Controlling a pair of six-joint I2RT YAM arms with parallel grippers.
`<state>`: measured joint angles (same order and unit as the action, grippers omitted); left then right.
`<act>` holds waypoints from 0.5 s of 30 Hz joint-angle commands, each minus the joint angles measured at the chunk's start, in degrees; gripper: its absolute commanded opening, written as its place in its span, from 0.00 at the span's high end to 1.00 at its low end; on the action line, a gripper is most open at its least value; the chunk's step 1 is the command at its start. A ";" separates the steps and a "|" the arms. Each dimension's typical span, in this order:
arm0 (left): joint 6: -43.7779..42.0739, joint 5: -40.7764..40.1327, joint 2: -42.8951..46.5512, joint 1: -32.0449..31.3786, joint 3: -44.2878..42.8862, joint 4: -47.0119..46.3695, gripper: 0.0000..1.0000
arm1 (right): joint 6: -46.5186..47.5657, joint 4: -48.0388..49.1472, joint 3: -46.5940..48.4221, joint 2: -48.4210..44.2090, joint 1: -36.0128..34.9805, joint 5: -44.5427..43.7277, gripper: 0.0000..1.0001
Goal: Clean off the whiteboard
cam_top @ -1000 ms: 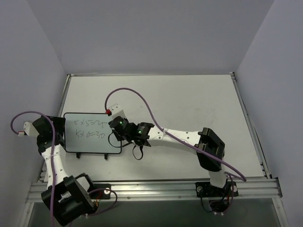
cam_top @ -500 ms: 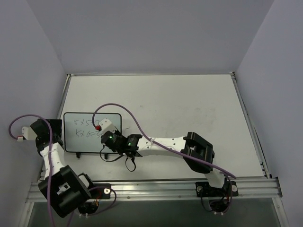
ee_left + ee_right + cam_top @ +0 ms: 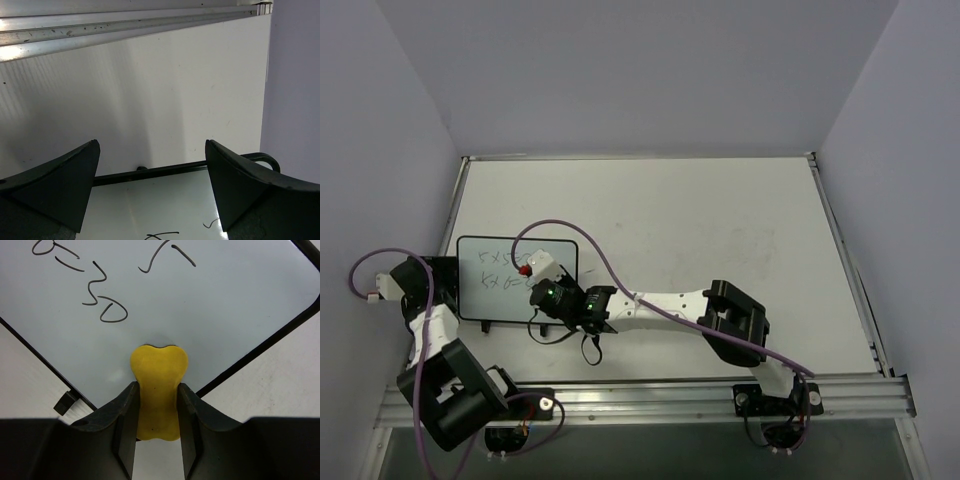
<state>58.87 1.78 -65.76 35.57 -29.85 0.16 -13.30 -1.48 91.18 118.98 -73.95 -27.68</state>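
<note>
At the left of the table (image 3: 720,220), the whiteboard (image 3: 510,275) is touched for wiping by the yellow block (image 3: 159,385) pinched in the right gripper (image 3: 157,405), while the left gripper (image 3: 152,185) is spread at its frame, likely for bracing.

A yellow block (image 3: 159,365) pinched at its middle; a white table (image 3: 720,220) edged by aluminium rail (image 3: 650,400)

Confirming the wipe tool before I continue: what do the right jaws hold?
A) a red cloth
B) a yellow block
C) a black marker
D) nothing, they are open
B: in the right wrist view the right jaws pinch the yellow block, its tip against the whiteboard.
</note>
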 commanded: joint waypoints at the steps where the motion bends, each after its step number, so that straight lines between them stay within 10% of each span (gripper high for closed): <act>1: 0.02 4.54 0.63 0.11 1.54 -1.92 0.05 | 0.73 0.51 1.90 0.99 0.04 -4.31 0.97; 15: -0.16 9.03 9.94 0.02 4.79 3.09 0.04 | 0.21 0.86 0.14 0.99 1.00 -6.68 0.97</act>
<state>59.35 6.92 -57.71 35.75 -25.76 0.75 -13.17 -1.43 91.18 119.00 -73.73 -31.27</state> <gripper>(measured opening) 0.957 0.289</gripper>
